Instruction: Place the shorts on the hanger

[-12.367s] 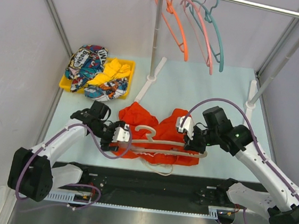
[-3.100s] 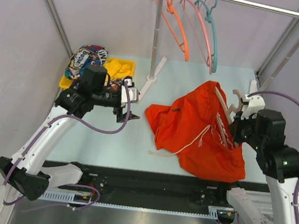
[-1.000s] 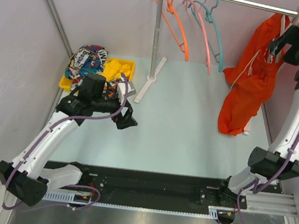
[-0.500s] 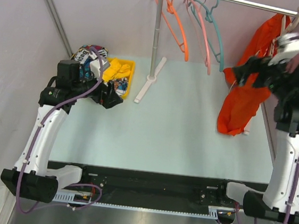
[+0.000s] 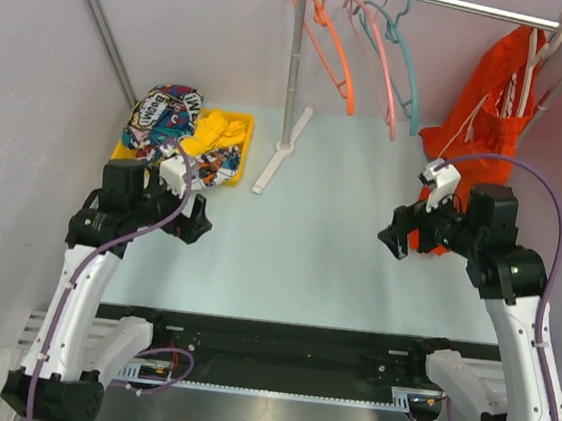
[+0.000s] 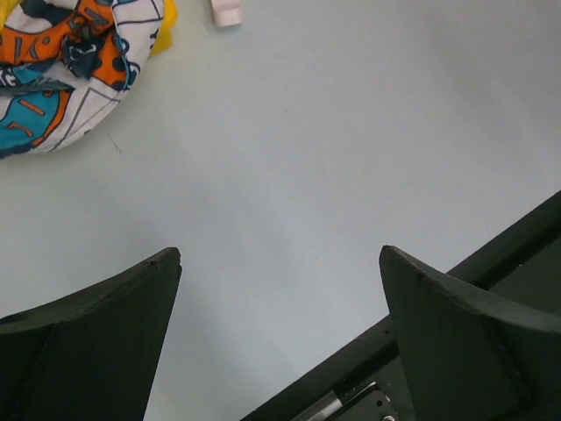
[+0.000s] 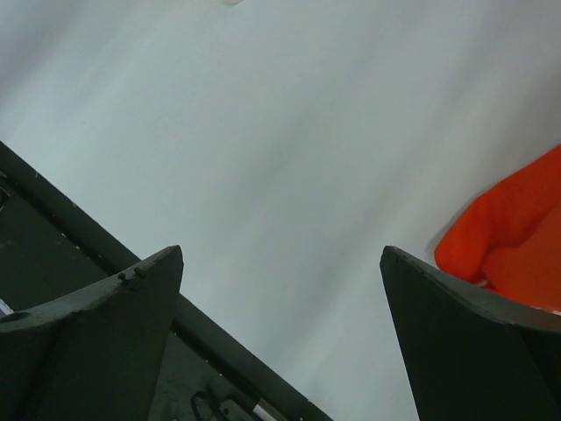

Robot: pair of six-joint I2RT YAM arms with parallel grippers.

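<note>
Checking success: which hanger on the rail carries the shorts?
The beige hanger at the right end of the rail, holding the orange-red shorts. The orange hanger, pink hanger and teal hanger hang bare.

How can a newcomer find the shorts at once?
Follow the white clothes rail at the back to its right end. There the shorts hang from a beige hanger, one bright orange-red piece. The three hangers to their left are bare, and the other clothes lie in a yellow tray.
</note>
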